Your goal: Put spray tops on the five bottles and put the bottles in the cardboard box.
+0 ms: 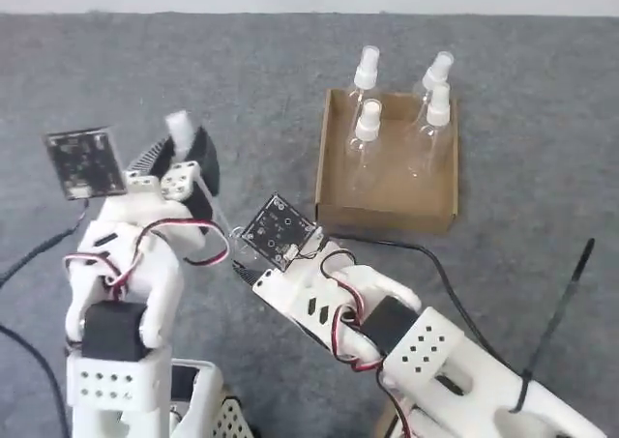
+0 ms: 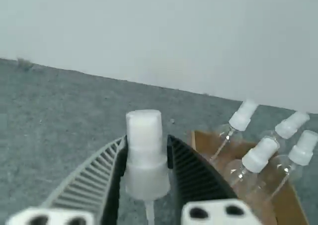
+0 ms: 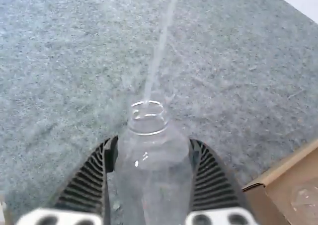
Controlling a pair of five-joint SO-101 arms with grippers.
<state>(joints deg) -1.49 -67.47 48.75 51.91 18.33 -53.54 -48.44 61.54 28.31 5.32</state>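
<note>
- Closest to the lens in the right wrist view is the bottle. Your right gripper has its jaws closed around the body just under the neck, and the mouth is open with no top on it.
- It looks like clear, thin plastic and seems empty, so I'd guess it's very light, a bit slick and easy to squash. Where you've got it now, on the stiffer shoulder, seems the best place to hold it. Go easy on the pressure.
- Your left gripper has its jaws pinched on the collar of the spray top, with the white head sticking up above them.
- The top itself looks like hard plastic and should take a firm pinch. The thin tube hanging off it is the floppy part. It runs down to the bottle mouth, and I can't tell whether the tip is already inside.
- In the high view the spray top sits at about 10 o'clock from the middle of the table, and the held bottle is under the right arm near the middle.
- The cardboard box is at about 2 o'clock with four capped bottles standing in it, so I'd say this one is the last.
</note>
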